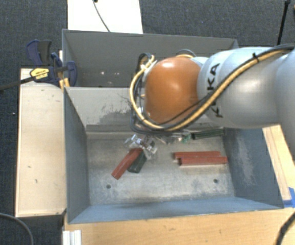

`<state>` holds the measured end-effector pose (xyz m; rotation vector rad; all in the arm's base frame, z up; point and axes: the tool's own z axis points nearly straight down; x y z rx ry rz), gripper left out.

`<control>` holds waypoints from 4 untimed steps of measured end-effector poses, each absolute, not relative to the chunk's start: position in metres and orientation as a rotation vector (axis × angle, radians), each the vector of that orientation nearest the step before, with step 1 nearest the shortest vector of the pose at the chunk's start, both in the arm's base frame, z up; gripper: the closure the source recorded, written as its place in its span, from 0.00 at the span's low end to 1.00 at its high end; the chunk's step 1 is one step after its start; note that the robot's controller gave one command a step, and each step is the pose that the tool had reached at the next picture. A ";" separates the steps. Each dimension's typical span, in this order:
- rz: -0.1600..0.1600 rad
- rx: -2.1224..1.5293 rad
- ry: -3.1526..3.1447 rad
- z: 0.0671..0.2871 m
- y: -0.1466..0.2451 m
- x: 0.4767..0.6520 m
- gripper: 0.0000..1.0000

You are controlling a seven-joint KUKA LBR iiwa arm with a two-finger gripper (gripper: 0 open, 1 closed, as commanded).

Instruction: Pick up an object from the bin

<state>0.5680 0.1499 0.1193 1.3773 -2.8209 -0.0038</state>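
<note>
My gripper (142, 145) hangs below the orange wrist cover, low over the bin floor a little left of centre. Its metal tip is right at the upper end of a red-brown stick (123, 166), which lies slanted down to the left. A small dark green-black piece (137, 165) lies against that stick's right side, just under the gripper. Whether the gripper touches either one I cannot tell. To the right, apart from the gripper, a longer red-brown bar (201, 159) lies flat and level on the floor.
A thin dark green thing (206, 134) pokes out from under the arm near the bin's back wall. The arm and its orange cover hang over the bin's back middle and right. Bare floor lies along the front wall and in the left corner.
</note>
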 end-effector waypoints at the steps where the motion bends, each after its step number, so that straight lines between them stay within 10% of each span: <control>1: -0.002 1.380 -2.823 0.140 0.150 0.569 1.00; 4: 0.000 1.375 -2.830 0.177 0.150 0.570 1.00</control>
